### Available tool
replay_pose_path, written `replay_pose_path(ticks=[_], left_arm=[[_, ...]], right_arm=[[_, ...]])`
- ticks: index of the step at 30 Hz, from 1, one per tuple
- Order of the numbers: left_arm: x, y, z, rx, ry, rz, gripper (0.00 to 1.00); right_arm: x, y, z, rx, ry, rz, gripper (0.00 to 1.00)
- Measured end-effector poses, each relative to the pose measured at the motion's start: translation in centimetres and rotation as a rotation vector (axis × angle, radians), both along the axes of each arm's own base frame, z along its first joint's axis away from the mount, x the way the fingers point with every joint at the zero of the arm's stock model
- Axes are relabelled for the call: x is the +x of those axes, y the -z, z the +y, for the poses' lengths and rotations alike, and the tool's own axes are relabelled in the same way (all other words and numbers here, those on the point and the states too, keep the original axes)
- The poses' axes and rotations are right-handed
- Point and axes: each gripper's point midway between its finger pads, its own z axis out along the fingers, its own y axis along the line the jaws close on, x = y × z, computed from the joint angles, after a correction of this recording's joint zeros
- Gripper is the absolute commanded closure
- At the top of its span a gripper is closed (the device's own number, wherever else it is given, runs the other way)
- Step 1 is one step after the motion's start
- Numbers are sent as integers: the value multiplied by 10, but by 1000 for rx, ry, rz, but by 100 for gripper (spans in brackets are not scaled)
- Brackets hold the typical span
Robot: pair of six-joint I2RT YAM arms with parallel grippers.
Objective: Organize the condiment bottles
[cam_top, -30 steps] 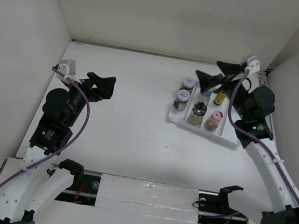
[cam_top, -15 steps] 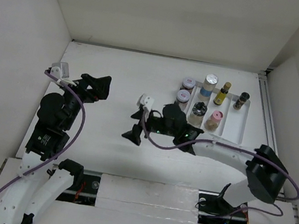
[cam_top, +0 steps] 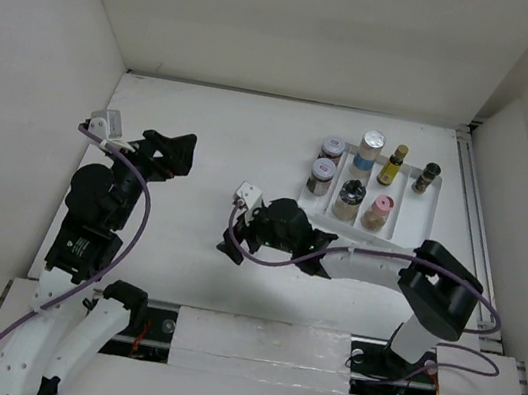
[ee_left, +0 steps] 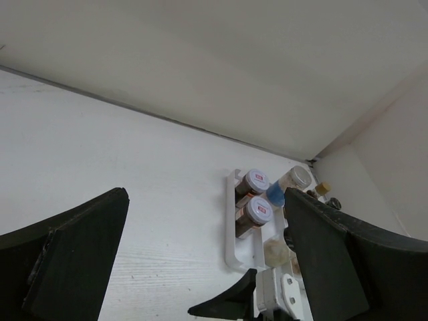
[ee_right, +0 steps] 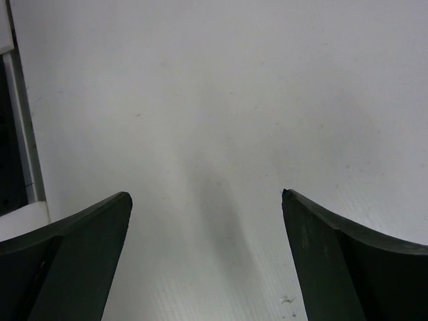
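Seven condiment bottles stand in the white ridged tray (cam_top: 411, 214) at the back right. Two silver-lidded brown jars (cam_top: 332, 147) (cam_top: 322, 171) are on its left. Then come a blue-labelled bottle (cam_top: 370, 147), a black-lidded jar (cam_top: 351, 195), a pink-capped jar (cam_top: 377, 210), a slim yellow gold-capped bottle (cam_top: 392, 164) and a dark narrow bottle (cam_top: 427, 177). The left wrist view shows the brown jars (ee_left: 257, 211) and the blue-labelled bottle (ee_left: 289, 185). My left gripper (cam_top: 178, 153) is open and empty at the left. My right gripper (cam_top: 234, 241) is open and empty, low over the bare table middle, left of the tray.
White walls close in the table on the left, back and right. The right arm's forearm (cam_top: 364, 265) lies across the table in front of the tray. The right wrist view shows bare table between the fingers and a raised white edge (ee_right: 20, 134) at its left.
My right arm swung from above the tray's back right corner to the table middle, then edged a little left. It holds nothing. My left gripper shifted slightly.
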Motion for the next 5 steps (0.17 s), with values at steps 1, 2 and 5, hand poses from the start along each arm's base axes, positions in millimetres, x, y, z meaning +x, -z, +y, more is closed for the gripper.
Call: replay_pose_path(ticks=[1, 2, 5], left_arm=[[0, 0, 0, 0, 1, 0, 2], [0, 0, 0, 0, 2, 0, 2], [0, 0, -1, 1, 8, -1, 0]], right_arm=[[3, -2, 0, 2, 10, -7, 0], [4, -3, 0, 2, 16, -14, 0], [9, -5, 0, -1, 35, -30, 0]])
